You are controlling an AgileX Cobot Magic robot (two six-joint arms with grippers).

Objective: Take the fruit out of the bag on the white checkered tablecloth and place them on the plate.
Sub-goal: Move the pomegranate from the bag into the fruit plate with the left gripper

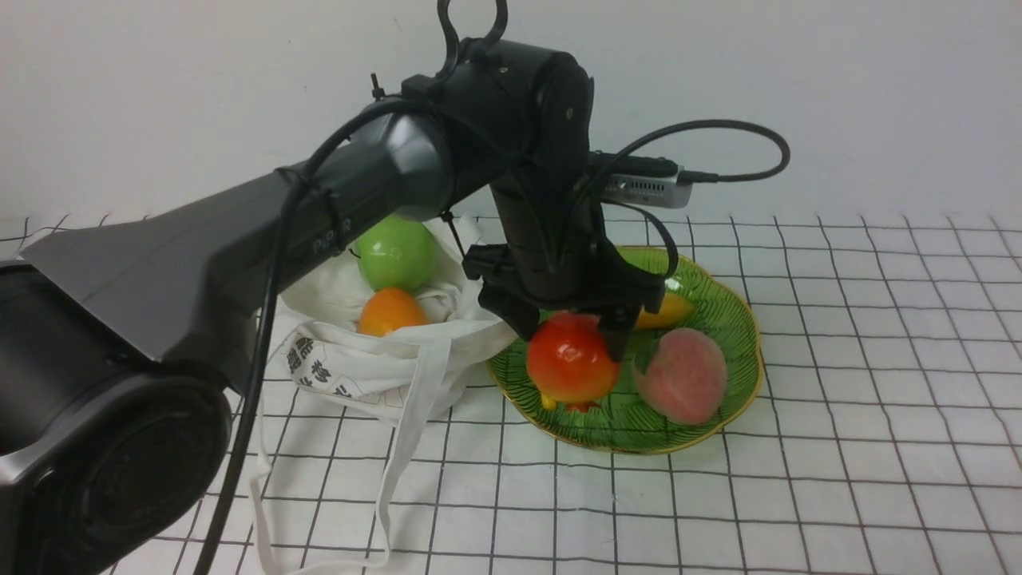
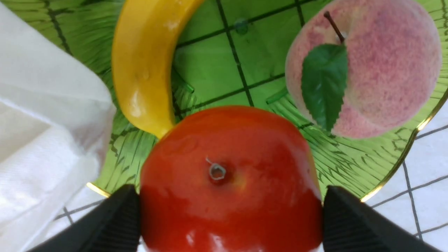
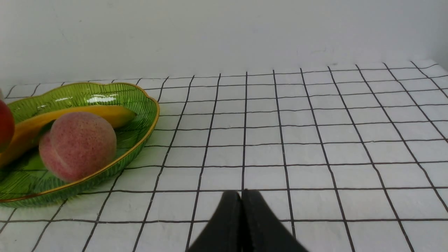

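left pincer [image 1: 568, 329] grips red-orange fruit [image 1: 571, 363] over plate [image 1: 718, 319] edge.

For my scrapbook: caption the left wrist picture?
Left end effector holds the red-orange fruit at the plate, beside banana and peach.

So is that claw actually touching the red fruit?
Touching. The left wrist view shows both black fingers of the left claw pressed against opposite sides of the red fruit, with no gap.
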